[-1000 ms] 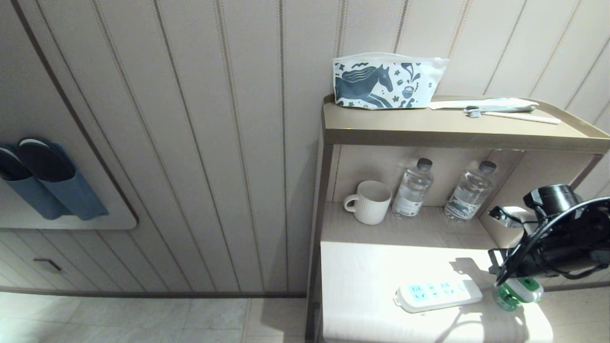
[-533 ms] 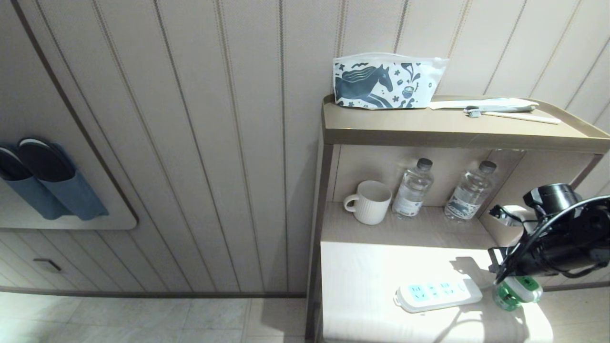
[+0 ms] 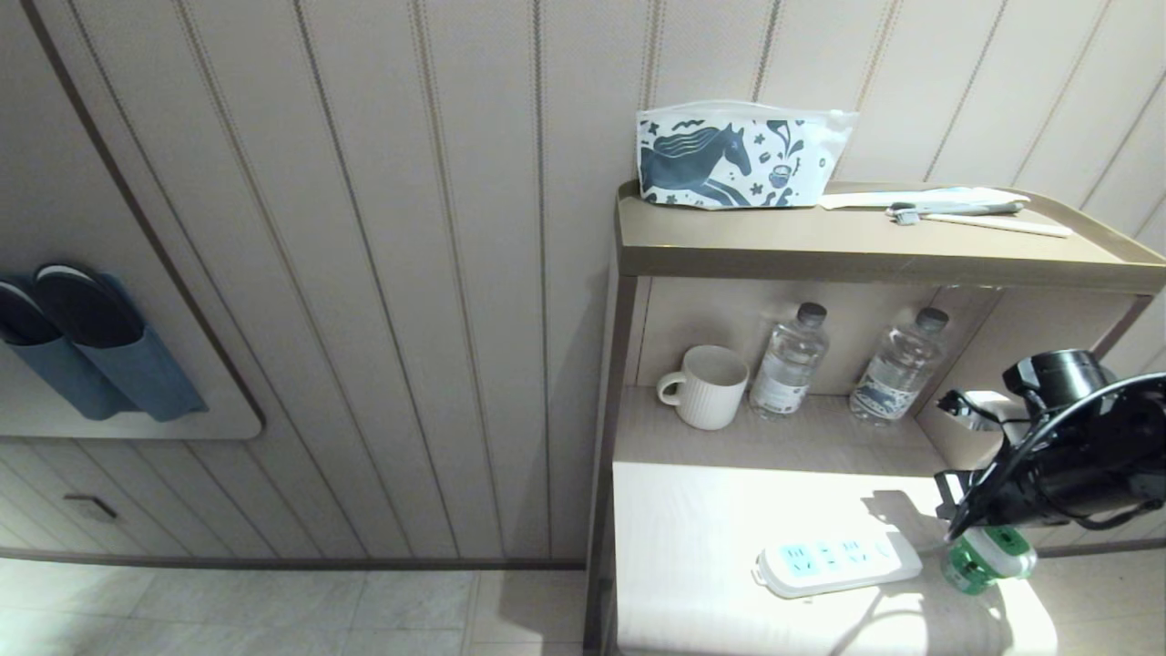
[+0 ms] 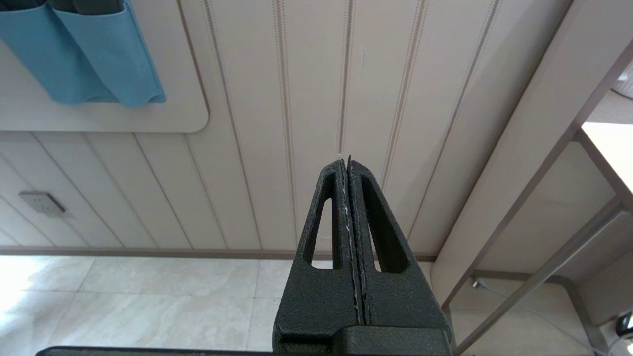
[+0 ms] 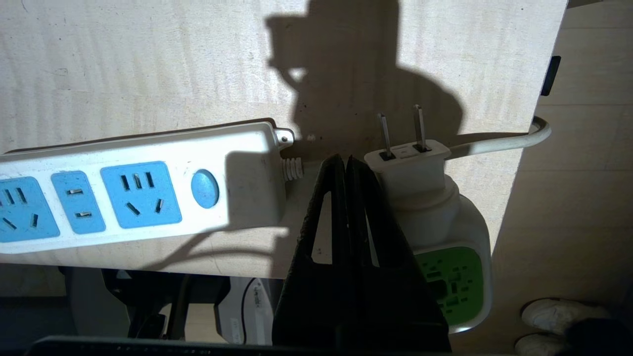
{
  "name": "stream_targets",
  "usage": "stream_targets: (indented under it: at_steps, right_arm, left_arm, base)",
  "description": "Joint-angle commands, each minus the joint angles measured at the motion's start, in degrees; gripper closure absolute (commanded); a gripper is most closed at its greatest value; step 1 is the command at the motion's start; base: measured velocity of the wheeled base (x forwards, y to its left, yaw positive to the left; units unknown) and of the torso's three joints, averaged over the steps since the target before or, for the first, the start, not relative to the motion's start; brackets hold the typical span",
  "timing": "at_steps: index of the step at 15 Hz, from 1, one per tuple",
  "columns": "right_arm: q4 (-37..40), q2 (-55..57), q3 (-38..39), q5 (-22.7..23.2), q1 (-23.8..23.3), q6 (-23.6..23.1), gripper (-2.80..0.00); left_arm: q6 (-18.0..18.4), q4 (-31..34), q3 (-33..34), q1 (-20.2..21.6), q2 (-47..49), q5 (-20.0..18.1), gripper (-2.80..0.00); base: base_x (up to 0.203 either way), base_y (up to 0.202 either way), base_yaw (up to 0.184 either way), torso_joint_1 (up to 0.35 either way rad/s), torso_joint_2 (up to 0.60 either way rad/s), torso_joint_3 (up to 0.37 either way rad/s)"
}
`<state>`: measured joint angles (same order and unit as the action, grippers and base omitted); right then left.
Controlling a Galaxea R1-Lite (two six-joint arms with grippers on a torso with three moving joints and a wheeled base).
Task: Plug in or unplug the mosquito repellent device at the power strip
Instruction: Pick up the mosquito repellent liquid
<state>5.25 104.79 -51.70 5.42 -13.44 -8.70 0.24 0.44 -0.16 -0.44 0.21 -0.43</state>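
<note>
The power strip (image 3: 838,565) lies flat on the pale tabletop, its light-blue sockets (image 5: 141,194) all empty. To its right the mosquito repellent device (image 3: 988,558) stands upright near the table's right edge. It is unplugged and its two prongs (image 5: 400,131) stick out bare. My right gripper (image 5: 344,160) is shut and empty. Its tips sit in the gap between the strip's cord end and the device's white head (image 5: 435,198), close against that head. In the head view the right gripper (image 3: 949,527) hangs just above the device. My left gripper (image 4: 348,162) is shut, parked off the table and facing the wall.
The strip's white cord (image 5: 494,143) runs behind the device and off the table's edge. A white mug (image 3: 706,387) and two water bottles (image 3: 788,362) stand on the shelf behind. A horse-print pouch (image 3: 738,157) rests on the top shelf. Blue slipper pockets (image 3: 91,355) hang on the wall.
</note>
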Motion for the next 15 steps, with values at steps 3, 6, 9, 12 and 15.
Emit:
stream_targets:
  at_steps: [3,6,9,12,15]
  right_arm:
    - [0.0,-0.2,-0.1,0.0,0.0,-0.1,0.00]
    - [-0.1,-0.1,-0.2,0.0,-0.7,-0.1,0.00]
    - [-0.1,-0.3,-0.1,0.0,-1.5,-0.3,0.00]
    - [-0.1,-0.2,-0.2,0.1,-1.5,-0.1,0.00]
    - [0.0,-0.8,-0.1,0.3,-1.1,0.1,0.00]
  left_arm:
    - [0.0,0.0,0.2,0.0,0.0,0.0,0.00]
    - [0.0,0.0,0.0,0.0,0.0,0.0,0.00]
    - [0.0,0.0,0.1,0.0,0.0,0.0,0.00]
    - [0.0,0.0,0.0,0.0,0.0,0.0,0.00]
    - [0.0,0.0,0.0,0.0,0.0,0.0,0.00]
  base:
    - [0.000,0.000,0.000,0.000,0.00,0.000]
    - [0.000,0.000,0.000,0.000,0.00,0.000]
    - [0.000,0.000,0.000,0.000,0.00,0.000]
    - [0.000,0.000,0.000,0.000,0.00,0.000]
    - [0.000,0.000,0.000,0.000,0.00,0.000]
